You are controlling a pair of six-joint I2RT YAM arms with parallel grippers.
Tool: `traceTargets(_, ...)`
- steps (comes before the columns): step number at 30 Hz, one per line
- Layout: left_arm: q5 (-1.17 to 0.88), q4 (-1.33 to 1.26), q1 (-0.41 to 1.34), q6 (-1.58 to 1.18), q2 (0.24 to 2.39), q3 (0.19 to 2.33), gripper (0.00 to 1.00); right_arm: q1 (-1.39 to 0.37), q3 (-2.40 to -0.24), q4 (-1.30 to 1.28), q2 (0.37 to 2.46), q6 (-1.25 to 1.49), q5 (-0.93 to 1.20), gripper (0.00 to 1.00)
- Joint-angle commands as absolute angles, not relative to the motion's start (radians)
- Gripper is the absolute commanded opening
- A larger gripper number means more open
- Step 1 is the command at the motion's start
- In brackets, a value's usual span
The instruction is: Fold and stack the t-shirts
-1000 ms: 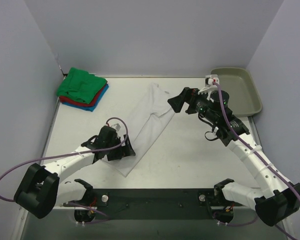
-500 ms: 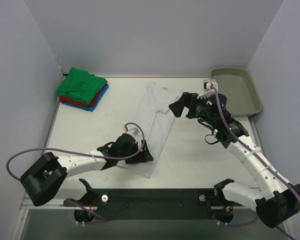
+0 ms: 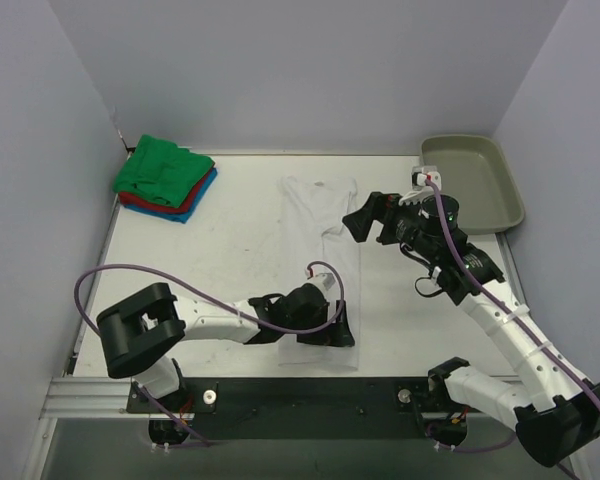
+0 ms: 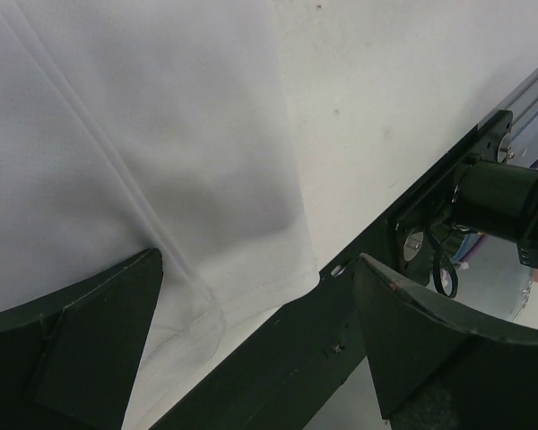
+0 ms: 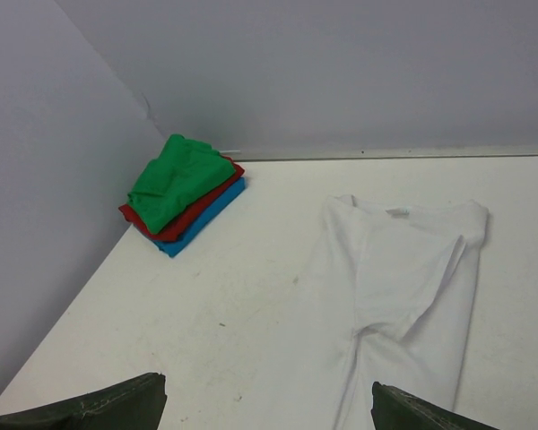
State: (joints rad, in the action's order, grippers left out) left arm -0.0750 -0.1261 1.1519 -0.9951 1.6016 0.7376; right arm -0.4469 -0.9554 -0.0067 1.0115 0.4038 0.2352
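White t-shirt [image 3: 318, 240] lies flat on the worktop [image 3: 190, 270], doubled lengthwise into a narrow strip. Collar end is far, hem end near the arm bases.

Left tool [image 3: 338, 332] is spread wide and empty, low over the hem's near right corner; in the wrist view that corner sits between its jaws.

Right tool [image 3: 365, 215] is equally wide, holds nothing, and hovers just beside the shoulder end, on its right.

Judgement: the left tool has just swung the hem end right to straighten the strip, while the right tool waits.

Stack of folded shirts [image 3: 165, 185], green over red over blue, sits in the far left corner, well apart from both tools; likely the destination. Tray [image 3: 510, 205] is at far right.
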Motion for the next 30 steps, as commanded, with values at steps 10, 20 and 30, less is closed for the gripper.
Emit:
traceTargets(10, -0.031, 0.123, 1.114, -0.793, 1.536, 1.037, 0.97, -0.451, -0.888, -0.04, 0.931, 0.364, 0.158, 1.0)
traceTargets(20, 0.029, 0.305, 1.002, -0.854, 1.102, 0.742, 0.98, -0.465, -0.697, -0.262, 0.758, 0.443, 0.031, 1.0)
traceTargets(30, -0.023, 0.181, 0.988, -1.002, 0.985, 0.427, 0.98, -0.574, -0.523, -0.307, 0.634, 0.575, 0.021, 1.0)
